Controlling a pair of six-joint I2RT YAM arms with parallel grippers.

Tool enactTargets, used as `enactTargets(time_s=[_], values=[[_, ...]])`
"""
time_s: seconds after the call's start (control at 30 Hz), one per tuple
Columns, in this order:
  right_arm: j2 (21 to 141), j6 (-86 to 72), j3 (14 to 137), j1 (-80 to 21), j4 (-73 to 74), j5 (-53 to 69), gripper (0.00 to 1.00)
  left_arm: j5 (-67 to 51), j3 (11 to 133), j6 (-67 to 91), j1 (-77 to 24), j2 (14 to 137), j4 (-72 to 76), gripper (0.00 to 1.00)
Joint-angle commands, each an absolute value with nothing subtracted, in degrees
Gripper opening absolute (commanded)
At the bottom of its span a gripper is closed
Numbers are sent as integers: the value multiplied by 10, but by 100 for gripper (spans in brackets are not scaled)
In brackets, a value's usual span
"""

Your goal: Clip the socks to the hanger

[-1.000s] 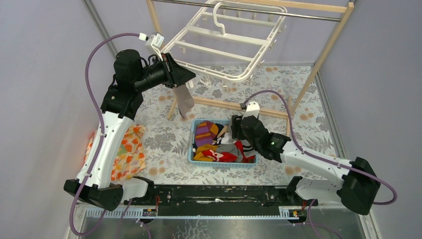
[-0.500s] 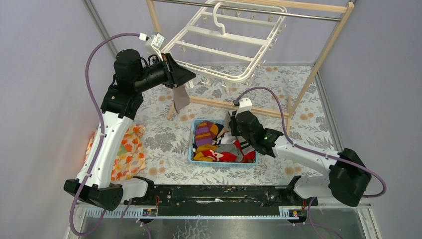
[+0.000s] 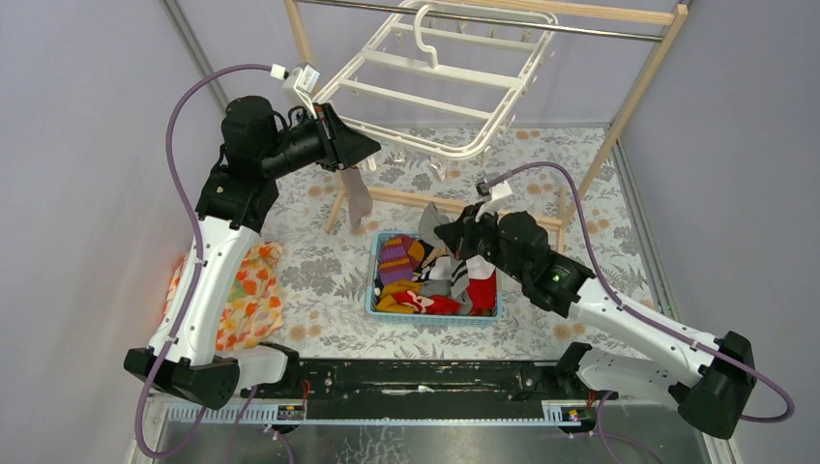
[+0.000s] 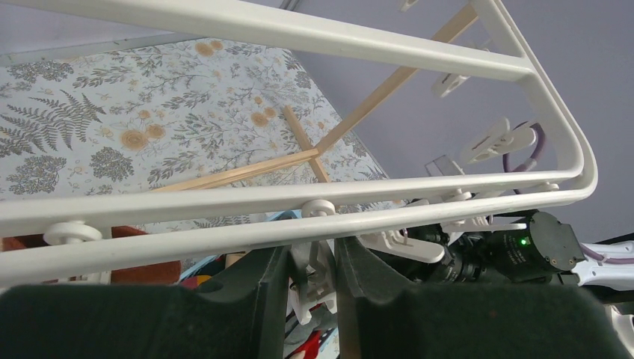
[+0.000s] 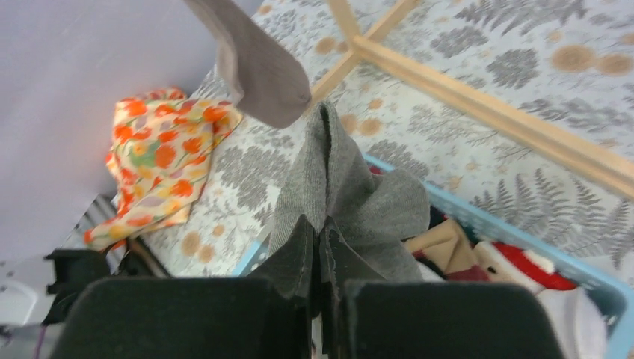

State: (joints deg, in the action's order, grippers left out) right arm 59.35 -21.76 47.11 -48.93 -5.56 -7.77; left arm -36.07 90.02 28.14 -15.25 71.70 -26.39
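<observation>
The white hanger (image 3: pixel 435 87) hangs tilted from the rack's rail. At its near left corner my left gripper (image 3: pixel 370 151) is shut on one of its small clips (image 4: pixel 320 278), a finger pressing each side. A grey sock (image 3: pixel 356 193) dangles below that clip, and its toe (image 5: pixel 258 71) shows in the right wrist view. My right gripper (image 3: pixel 445 235) is shut on a second grey sock (image 5: pixel 340 187), bunched up between the fingertips and lifted just above the basket. In the left wrist view the hanger's bars (image 4: pixel 299 202) cross right above my left gripper (image 4: pixel 312 273).
A blue basket (image 3: pixel 372 290) full of red, orange and purple-striped clothes sits mid-table under the right gripper. An orange floral cloth (image 3: pixel 242 290) lies by the left arm. The pale wooden rack's floor bar (image 3: pixel 454 205) and slanted legs (image 3: pixel 629 106) stand behind the basket.
My right gripper closed on a grey sock in the basket and raised it up and to the left. The left arm stayed at the clip; its hanging sock swung slightly.
</observation>
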Motion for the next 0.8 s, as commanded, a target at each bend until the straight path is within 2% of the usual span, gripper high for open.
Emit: enactTargets(time_s=[0.0,0.13,0.2,0.27,0.37,0.5,0.57,0.67,0.77], values=[[568,-261,445,-486,-75,26,3,-394,896,272,-150,711,-258,3],[555,-270,414,-491,-41,26,5,-395,894,270,-150,708,-258,3],[554,-274,390,-494,-49,23,10,-396,892,269,-150,710,-258,3],[565,-276,375,-505,-62,22,22,-396,890,269,-150,710,-258,3],[598,-260,383,-534,-87,6,33,-395,886,269,-150,711,-256,2],[674,-227,452,-574,-78,-19,41,-394,887,270,-150,712,-256,2],[702,-216,484,-588,-63,-40,49,-393,889,271,-150,712,-256,2],[692,-218,491,-595,-61,-69,66,-393,892,271,-150,713,-256,2],[637,-249,477,-595,-41,-126,76,-394,891,272,-150,713,-256,2]])
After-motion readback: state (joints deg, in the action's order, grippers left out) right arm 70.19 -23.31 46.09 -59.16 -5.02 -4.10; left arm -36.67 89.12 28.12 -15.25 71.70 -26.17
